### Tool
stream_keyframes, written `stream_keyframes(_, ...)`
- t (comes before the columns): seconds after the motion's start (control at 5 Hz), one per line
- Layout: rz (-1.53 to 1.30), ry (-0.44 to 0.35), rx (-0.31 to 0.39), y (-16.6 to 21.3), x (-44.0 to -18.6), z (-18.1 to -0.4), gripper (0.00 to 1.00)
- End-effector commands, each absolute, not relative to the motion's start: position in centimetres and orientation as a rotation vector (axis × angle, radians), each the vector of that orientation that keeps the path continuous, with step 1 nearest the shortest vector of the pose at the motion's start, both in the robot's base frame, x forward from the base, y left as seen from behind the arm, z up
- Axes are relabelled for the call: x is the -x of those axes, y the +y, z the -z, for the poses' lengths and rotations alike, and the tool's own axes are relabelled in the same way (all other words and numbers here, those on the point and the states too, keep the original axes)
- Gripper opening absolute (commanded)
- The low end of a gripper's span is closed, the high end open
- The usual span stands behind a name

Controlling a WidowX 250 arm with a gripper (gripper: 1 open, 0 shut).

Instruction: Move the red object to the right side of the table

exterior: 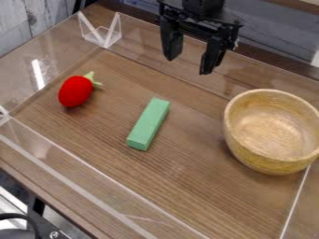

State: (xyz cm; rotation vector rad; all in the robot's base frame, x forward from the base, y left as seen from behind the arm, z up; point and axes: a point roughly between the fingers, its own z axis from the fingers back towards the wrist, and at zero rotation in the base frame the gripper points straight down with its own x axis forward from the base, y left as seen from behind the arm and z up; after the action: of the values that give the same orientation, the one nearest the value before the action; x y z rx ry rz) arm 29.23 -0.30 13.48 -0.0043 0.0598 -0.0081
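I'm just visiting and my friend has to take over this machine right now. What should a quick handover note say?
Gripper: open, empty, pointing down, hanging above the far middle of the table.
Red object: lying at the left side, untouched, apart from the gripper.
Green block: centre. Wooden bowl: right side, empty.
Done: nothing yet.
Left: reach the red object, grasp it, carry it to the right side, release.

I've got the gripper [191, 54] hanging at the far end of my view, pointing straight down, black fingers [208, 58] spread wide with a clear gap between them. Nothing's caught in the jaws. I count what looks like two dark prongs, though the angle makes that hard to confirm. The wrist and arm above run off the top edge.
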Motion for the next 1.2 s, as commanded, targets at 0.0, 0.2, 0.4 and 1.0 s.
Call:
stream_keyframes(0.0, 0.054, 0.093, 0.003, -0.1, -28.9, -13.1, 1.00)
stream_keyframes(0.2, 0.045, 0.101, 0.000, 0.5, -28.7, -12.3, 1.00)
stream_keyframes(0.4, 0.007, 0.124, 0.002, 0.9, -28.0, -11.5, 1.00)
stream_keyframes(1.0, -0.239, 0.057, -0.011, 10.1, -24.8, -9.9, 1.00)
